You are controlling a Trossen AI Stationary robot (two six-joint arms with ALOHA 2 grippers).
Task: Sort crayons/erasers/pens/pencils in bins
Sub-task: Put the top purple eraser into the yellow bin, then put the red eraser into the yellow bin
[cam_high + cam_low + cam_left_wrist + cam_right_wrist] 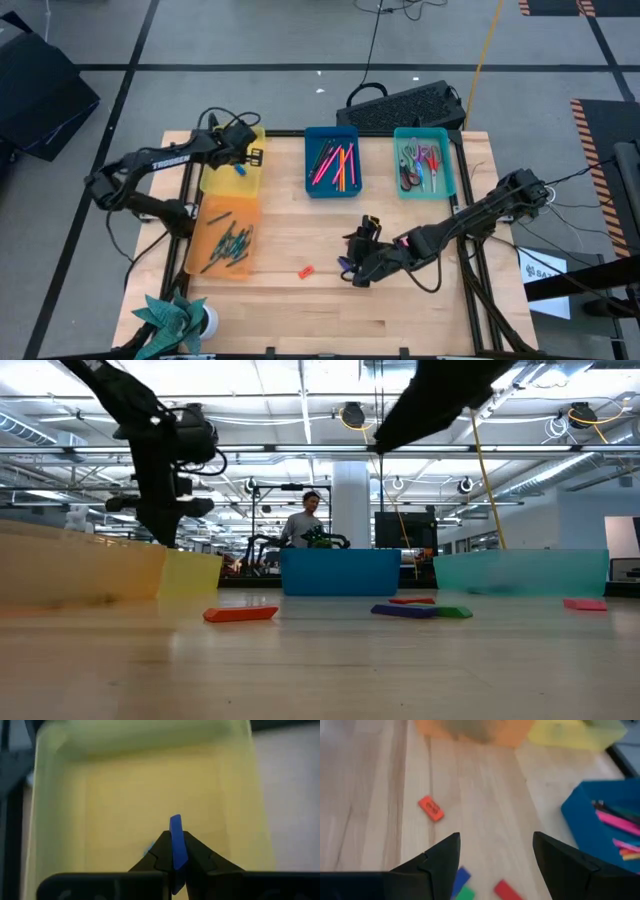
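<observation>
A: Left gripper [175, 851]?
B: Above the shallow yellow plastic bin [233, 175], fingers clamped on a small blue rectangular eraser [176, 840], held on edge.

A: Right gripper [495, 851]?
B: Jaws spread wide, nothing between them, well above the wooden table [300, 310]. A red eraser block [430, 808] lies ahead; blue, green and red blocks sit below the fingers.

Setting: large open industrial lab or robotics workshop.
Ceiling: exposed pipes and strip lights above the wooden table [320, 670].
Floor: grey, with black tape lines around the table.
Background: metal frames and other rigs behind the table; a person [305, 525] stands there.
Cabling: a yellow cable [487, 40] runs off beyond the table.
</observation>
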